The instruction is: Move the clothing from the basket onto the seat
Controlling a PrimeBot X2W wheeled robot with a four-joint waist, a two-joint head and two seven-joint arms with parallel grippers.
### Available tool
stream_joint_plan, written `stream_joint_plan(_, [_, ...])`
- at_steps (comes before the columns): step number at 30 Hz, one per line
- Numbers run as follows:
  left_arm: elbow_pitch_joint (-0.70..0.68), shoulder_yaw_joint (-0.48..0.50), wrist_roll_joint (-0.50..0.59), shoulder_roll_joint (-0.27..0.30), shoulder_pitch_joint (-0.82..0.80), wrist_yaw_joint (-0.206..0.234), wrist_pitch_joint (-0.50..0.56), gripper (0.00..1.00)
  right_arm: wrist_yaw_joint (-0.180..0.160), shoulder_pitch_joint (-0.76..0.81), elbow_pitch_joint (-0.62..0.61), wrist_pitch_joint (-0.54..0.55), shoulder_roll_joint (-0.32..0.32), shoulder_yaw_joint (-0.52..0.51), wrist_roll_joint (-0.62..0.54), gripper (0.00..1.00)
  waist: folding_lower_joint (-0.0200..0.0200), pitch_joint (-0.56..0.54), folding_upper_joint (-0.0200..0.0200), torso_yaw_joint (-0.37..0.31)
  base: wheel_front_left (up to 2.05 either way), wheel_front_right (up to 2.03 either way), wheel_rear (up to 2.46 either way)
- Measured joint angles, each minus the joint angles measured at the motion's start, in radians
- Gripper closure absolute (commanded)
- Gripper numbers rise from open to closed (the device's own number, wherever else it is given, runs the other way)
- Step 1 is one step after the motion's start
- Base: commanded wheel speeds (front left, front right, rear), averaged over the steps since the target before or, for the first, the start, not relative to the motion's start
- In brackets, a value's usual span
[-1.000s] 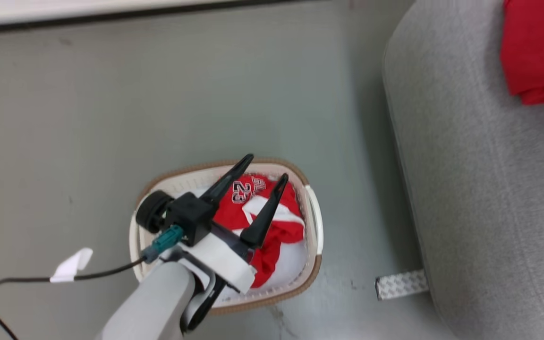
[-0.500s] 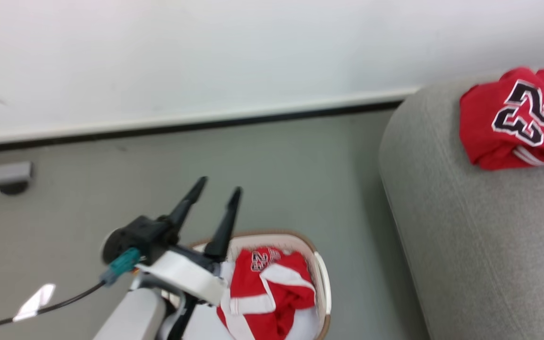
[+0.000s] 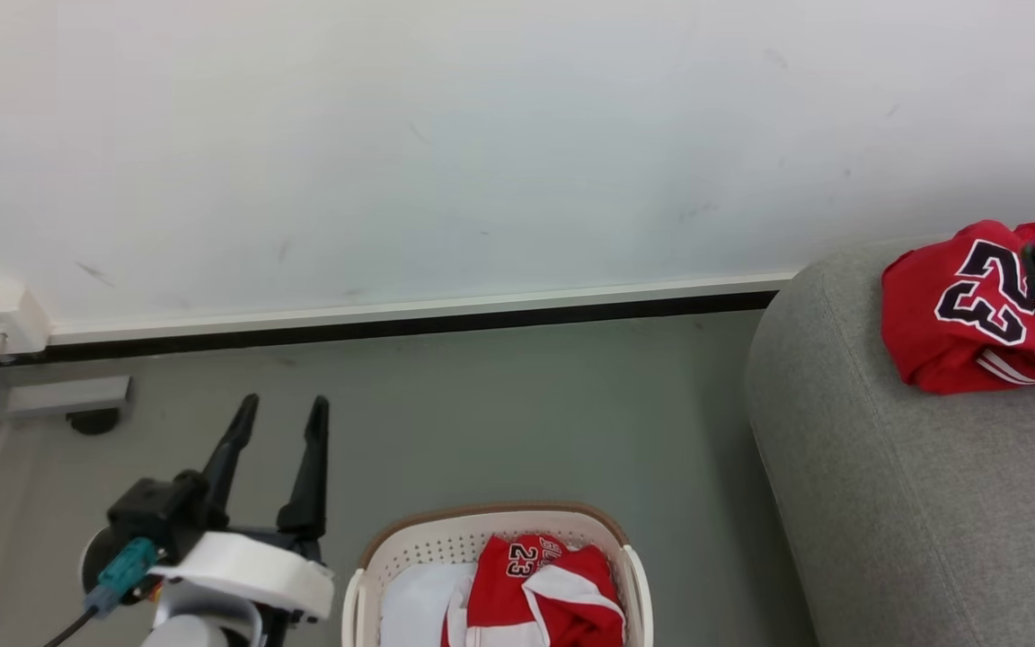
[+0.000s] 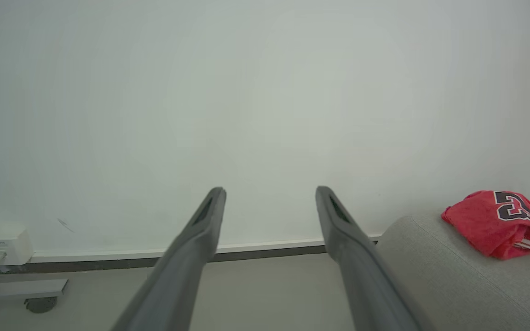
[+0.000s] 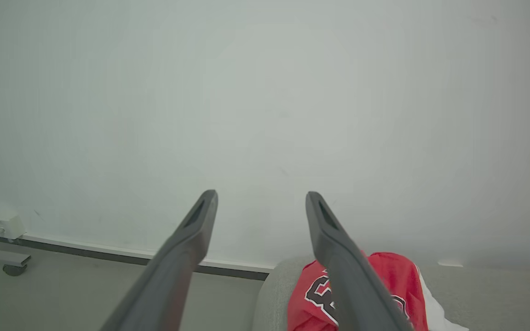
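The red shorts (image 3: 540,589) with white trim and a small 23 lie in the white basket (image 3: 410,548) at the bottom of the head view. My left gripper (image 3: 284,404) stands open and empty to the left of the basket, above the floor; the left wrist view shows its fingers (image 4: 200,230) spread. The red jersey (image 3: 953,310) with the black 23 lies crumpled on the grey seat (image 3: 886,503) at the right. My right gripper (image 5: 260,195) is open and empty above the jersey (image 5: 391,280).
A white wall with a dark baseboard (image 3: 392,323) runs behind. A white box (image 3: 1,323) and a grey wheeled foot (image 3: 68,400) sit at the far left. Grey floor (image 3: 526,413) lies between basket, wall and seat.
The head camera has tilted up, so the wall fills more of the view. My left gripper has come up out of the basket, empty, and now stands left of it. The shorts stay in the basket.
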Motion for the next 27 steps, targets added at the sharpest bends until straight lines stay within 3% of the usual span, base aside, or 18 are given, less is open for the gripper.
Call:
stream_joint_plan(12, [-0.032, 0.127, 0.049, -0.052, 0.118, -0.001, 0.0, 0.0, 0.0, 0.307, -0.088, -0.179, 0.281, -0.176, -0.192, 0.0, 0.0002, -0.017, 0.0, 0.018, 0.0, 0.0, 0.0])
stream_joint_plan(22, [-0.063, 0.211, 0.114, -0.121, 0.212, -0.054, 0.0, 0.0, 0.0, 0.434, -0.086, -0.249, 0.42, -0.193, -0.273, 0.0, 0.0002, -0.02, 0.0, 0.008, 0.0, 0.0, 0.0])
stream_joint_plan(27, [-0.051, 0.235, 0.137, -0.143, 0.222, -0.076, 0.0, 0.0, 0.0, 0.435, -0.056, -0.259, 0.444, -0.175, -0.299, 0.0, 0.0003, -0.018, 0.0, -0.001, 0.0, 0.0, 0.0])
